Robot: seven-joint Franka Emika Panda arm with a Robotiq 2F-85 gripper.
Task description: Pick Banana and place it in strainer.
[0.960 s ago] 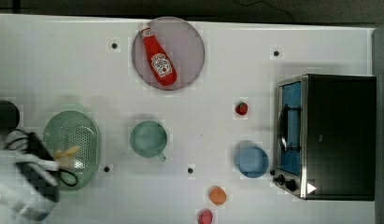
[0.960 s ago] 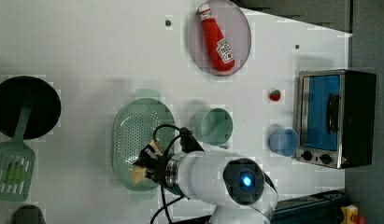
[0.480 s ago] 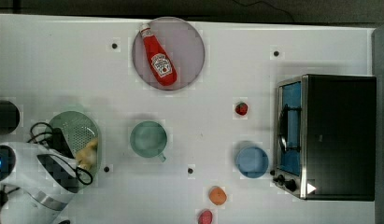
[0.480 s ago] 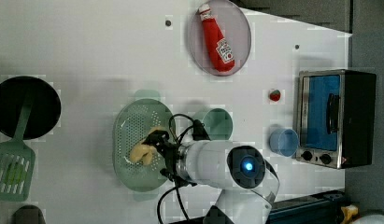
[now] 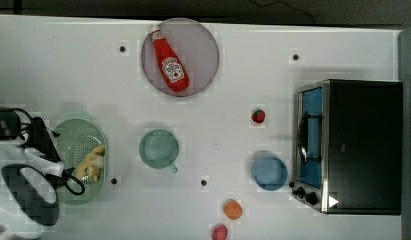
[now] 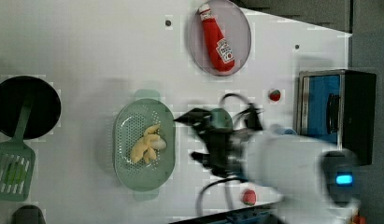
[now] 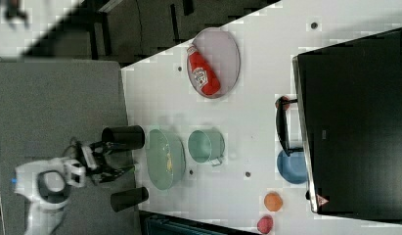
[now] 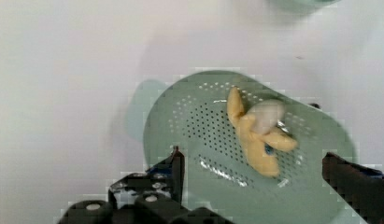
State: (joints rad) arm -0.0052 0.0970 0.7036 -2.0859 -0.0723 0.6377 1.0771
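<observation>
Overhead, white table (image 5: 53, 65) bears strainer (image 5: 68, 132) holding banana (image 5: 93, 164).

Perforated matt plastic strainer (image 8: 316, 135) (mint-green), smooth white table (image 5: 233, 55), soft-looking banana (image 8: 255, 135)

ketchup bottle (image 5: 169, 66) label, wording unreadable

The white table (image 5: 233, 55) carries, at the top view's left, the mint-green strainer (image 5: 78, 140), and just beside it toward the middle stands a green mug (image 5: 158, 148). A grey plate (image 5: 203, 50) lies near the far edge, and a small red fruit (image 5: 258, 116), a blue bowl (image 5: 269, 173) and a black toaster oven (image 5: 363, 145) are at the top view's right. Near the front edge rest an orange fruit (image 5: 233, 209) and a red one (image 5: 219, 232).
</observation>
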